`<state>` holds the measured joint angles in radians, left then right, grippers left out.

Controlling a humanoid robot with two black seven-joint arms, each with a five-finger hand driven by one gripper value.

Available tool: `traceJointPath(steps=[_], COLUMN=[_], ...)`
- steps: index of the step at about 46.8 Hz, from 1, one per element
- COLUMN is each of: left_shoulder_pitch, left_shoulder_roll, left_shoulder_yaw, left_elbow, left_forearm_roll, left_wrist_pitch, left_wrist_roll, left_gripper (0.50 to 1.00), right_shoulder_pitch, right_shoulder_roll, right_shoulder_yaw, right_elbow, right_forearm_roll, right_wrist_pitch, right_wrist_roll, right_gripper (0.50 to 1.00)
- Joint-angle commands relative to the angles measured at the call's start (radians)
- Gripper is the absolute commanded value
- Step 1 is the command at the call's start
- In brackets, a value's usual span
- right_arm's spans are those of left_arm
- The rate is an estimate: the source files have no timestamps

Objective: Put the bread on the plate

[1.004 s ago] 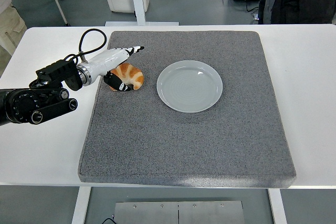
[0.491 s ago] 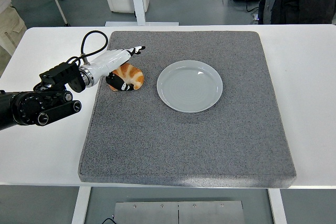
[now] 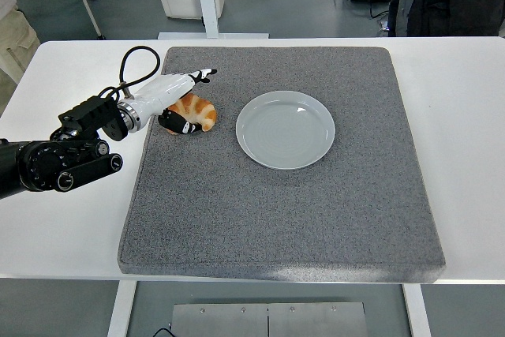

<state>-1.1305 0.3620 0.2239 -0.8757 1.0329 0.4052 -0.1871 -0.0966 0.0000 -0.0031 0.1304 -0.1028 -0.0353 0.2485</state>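
A: Where is the left arm?

B: It comes in from the left edge of the white table (image 3: 71, 219), its black forearm lying low over the bare tabletop. The left hand (image 3: 172, 99) reaches past the left edge of the grey mat (image 3: 276, 211), toward the mat's far-left corner.

A: How is the hand set?

B: The white back of the hand slopes up and away from the wrist. One finger points out to the right. The black-tipped fingers (image 3: 178, 124) below it curl around the near-left side of the bread (image 3: 197, 109).

A: So it has the bread?

B: The fingers are closed against it and seem to grip it. Whether the bread is off the mat I cannot tell.

A: And where does the bread sit?

B: In the far-left part of the mat, just beside the hand, apart from the plate (image 3: 286, 129). The plate lies to its right, near the middle of the mat and somewhat toward the far edge.

A: Anything else around the arm?

B: A black cable (image 3: 129, 61) loops up from the wrist over the table's left side.

A: The right arm?

B: It does not show.
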Motion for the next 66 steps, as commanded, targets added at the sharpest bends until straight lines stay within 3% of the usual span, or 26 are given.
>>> traceJointPath(steps=[1, 4, 8, 13, 16, 18, 33, 66], left_shoulder_pitch=[0.005, 0.012, 0.015, 0.015, 0.015, 0.015, -0.006, -0.261], left_shoulder_roll=[-0.001, 0.000, -0.001, -0.001, 0.000, 0.000, 0.008, 0.045], left_shoulder_yaw=[0.000, -0.001, -0.001, -0.001, -0.001, -0.001, -0.005, 0.002], left_elbow=[0.000, 0.000, 0.000, 0.000, 0.000, 0.000, -0.002, -0.022], left_forearm_roll=[-0.001, 0.001, -0.001, -0.001, -0.001, -0.002, -0.004, -0.016], left_wrist_pitch=[0.001, 0.004, 0.007, 0.007, 0.007, 0.007, 0.001, -0.055], left_wrist_roll=[0.000, -0.002, -0.005, -0.006, -0.008, -0.008, -0.043, -0.057], left_gripper=[0.877, 0.807, 0.787, 0.690, 0.598, 0.500, 0.500, 0.500], right_shoulder_pitch=[0.000, 0.000, 0.000, 0.000, 0.000, 0.000, 0.000, 0.000], right_shoulder_roll=[0.000, 0.000, 0.000, 0.000, 0.000, 0.000, 0.000, 0.000], right_shoulder_yaw=[0.000, 0.000, 0.000, 0.000, 0.000, 0.000, 0.000, 0.000], right_elbow=[0.000, 0.000, 0.000, 0.000, 0.000, 0.000, 0.000, 0.000], right_forearm_roll=[0.000, 0.000, 0.000, 0.000, 0.000, 0.000, 0.000, 0.000], right_wrist_pitch=[0.000, 0.000, 0.000, 0.000, 0.000, 0.000, 0.000, 0.000], right_wrist_roll=[0.000, 0.000, 0.000, 0.000, 0.000, 0.000, 0.000, 0.000], right_gripper=[1.000, 1.000, 1.000, 1.000, 1.000, 1.000, 1.000, 1.000])
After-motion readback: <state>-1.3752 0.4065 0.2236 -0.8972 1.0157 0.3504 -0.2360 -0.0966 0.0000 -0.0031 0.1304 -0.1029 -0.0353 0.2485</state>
